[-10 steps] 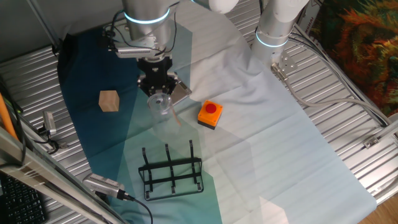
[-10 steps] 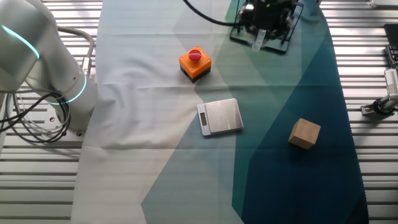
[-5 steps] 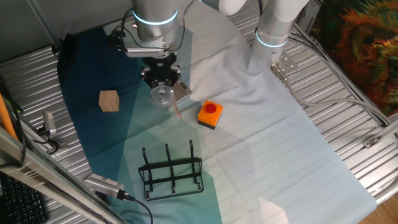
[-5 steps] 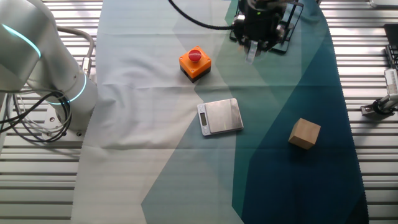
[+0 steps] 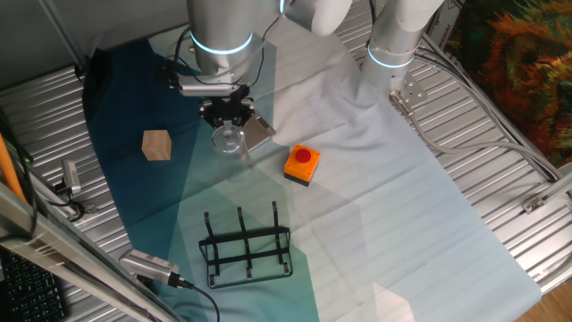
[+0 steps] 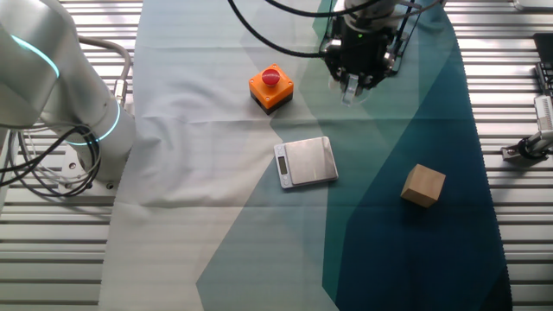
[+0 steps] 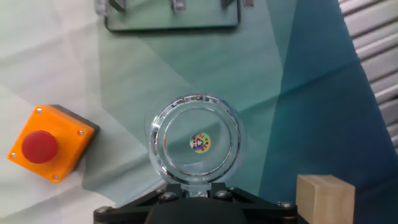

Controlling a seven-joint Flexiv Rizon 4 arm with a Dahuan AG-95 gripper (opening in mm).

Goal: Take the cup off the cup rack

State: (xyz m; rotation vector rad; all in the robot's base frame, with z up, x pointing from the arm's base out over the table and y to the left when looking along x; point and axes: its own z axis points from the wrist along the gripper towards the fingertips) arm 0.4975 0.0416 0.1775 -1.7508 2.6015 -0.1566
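Hand view alone shows cup (image 7: 198, 144) mouth-on, handle pinched by gripper (image 7: 198, 190), above cloth, well off cup rack (image 5: 247, 248). Fixed views: orange button box (image 5: 302, 165), wooden cube (image 5: 156, 145), grey plate (image 6: 306, 161) nearby.

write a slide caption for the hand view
Gripper holding the clear cup above the cloth, orange button box at left, wooden cube at right, rack at the top edge.
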